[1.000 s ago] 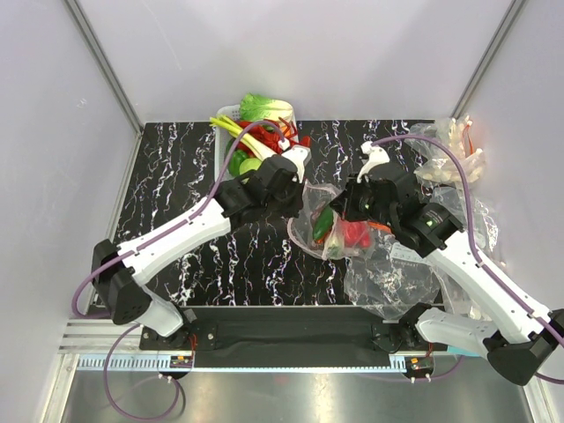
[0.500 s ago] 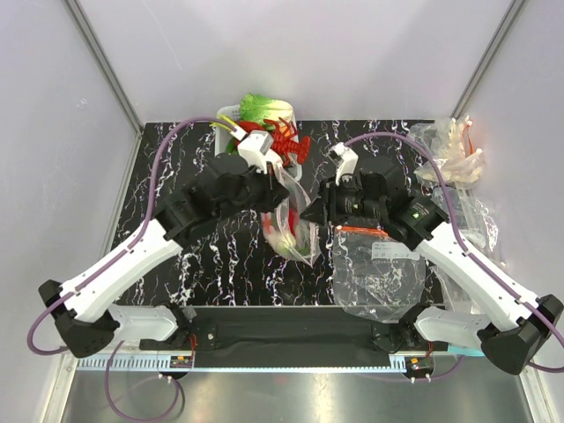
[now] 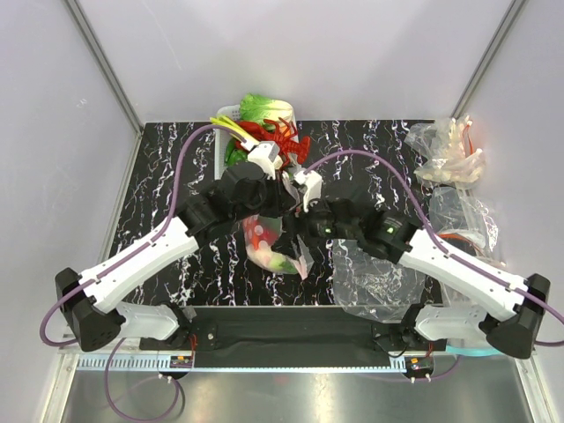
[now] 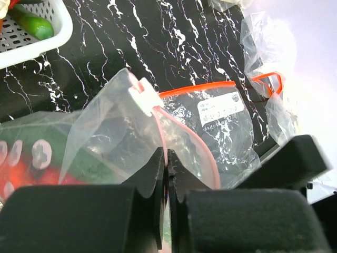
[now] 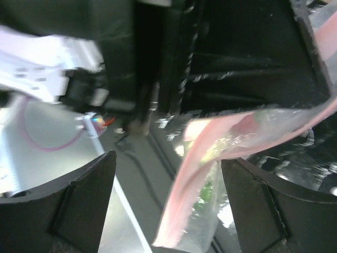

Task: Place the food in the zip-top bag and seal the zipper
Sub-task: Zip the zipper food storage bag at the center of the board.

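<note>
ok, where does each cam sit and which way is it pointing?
Top external: above and behind the bases, looking down on the black marbled table; left arm and right arm both show.
Left wrist: on the left arm, looking along its shut left gripper, which pinches the clear dotted bag by its pink zipper strip.
Right wrist: on the right arm, facing the left arm through its open right gripper.
Shared: both wrist views show the pink zipper strip.

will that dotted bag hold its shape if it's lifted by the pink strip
Probably floppy: the zip-top bag wrinkles and droops from the left gripper pinching its zipper. Likely weighted by the food bunched inside, so it may swing.
</note>
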Robot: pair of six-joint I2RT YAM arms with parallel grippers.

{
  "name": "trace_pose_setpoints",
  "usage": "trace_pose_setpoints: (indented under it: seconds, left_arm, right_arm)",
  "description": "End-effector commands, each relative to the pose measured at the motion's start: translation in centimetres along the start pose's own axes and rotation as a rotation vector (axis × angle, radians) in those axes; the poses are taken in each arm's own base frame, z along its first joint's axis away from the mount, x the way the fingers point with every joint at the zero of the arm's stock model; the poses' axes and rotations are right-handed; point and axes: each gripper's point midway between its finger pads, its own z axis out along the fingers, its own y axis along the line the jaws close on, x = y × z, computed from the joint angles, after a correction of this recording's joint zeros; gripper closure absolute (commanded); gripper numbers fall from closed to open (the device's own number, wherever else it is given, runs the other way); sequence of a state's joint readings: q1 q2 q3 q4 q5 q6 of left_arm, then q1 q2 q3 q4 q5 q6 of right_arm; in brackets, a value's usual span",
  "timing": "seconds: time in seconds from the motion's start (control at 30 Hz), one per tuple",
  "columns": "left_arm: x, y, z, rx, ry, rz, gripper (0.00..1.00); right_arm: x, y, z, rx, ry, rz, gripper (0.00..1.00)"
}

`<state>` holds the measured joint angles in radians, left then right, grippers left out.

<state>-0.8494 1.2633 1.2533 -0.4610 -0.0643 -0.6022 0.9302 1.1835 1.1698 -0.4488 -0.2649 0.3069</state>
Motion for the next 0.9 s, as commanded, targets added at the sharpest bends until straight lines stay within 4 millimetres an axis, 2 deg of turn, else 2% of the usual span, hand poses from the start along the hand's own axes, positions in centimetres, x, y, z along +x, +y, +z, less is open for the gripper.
trace_pose_setpoints:
  seconds: [0.0, 0.2, 0.3, 0.4, 0.47, 0.63, 0.73, 0.77, 0.8, 0.87]
  left_arm:
    - [-3.5, -2.0, -1.0, 0.066, -0.113, -0.037, 0.93]
    - [-4.3, -1.6, -2.6, 0.058, -0.148, -0.051, 0.91]
    - [-4.6, -1.6, -3.3, 0.055, -0.157, -0.050, 0.90]
    - [-4.8, -1.9, -3.5, 0.062, -0.150, -0.055, 0.86]
    - [-4.7, -2.1, -3.5, 0.071, -0.141, -0.057, 0.86]
    - [-4.9, -2.1, -3.2, 0.065, -0.143, -0.074, 0.86]
    - [-4.9, -2.1, -3.1, 0.066, -0.142, -0.075, 0.82]
    - [-4.8, -2.1, -3.1, 0.068, -0.141, -0.067, 0.74]
    - [-5.0, -2.0, -3.4, 0.066, -0.144, -0.059, 0.53]
    - [-5.2, -1.6, -4.0, 0.067, -0.153, -0.002, 0.21]
  right_arm:
    - [-1.5, -2.5, 0.6, 0.223, -0.049, -0.100, 0.13]
    - [-1.6, -5.0, 0.1, 0.440, -0.112, -0.147, 0.14]
    - [-2.4, -5.1, -0.7, 0.467, -0.168, -0.143, 0.14]
    - [-2.6, -5.3, -0.6, 0.486, -0.171, -0.160, 0.14]
    - [-2.1, -5.1, -0.1, 0.484, -0.150, -0.177, 0.24]
    - [-2.3, -5.0, 0.9, 0.481, -0.148, -0.191, 0.34]
    - [-2.4, -5.0, 1.0, 0.490, -0.149, -0.196, 0.63]
    - [-2.7, -5.3, 0.7, 0.513, -0.158, -0.191, 0.88]
    - [-2.6, -5.4, 0.3, 0.525, -0.153, -0.195, 0.96]
    - [-2.3, -5.6, -0.1, 0.529, -0.138, -0.220, 1.00]
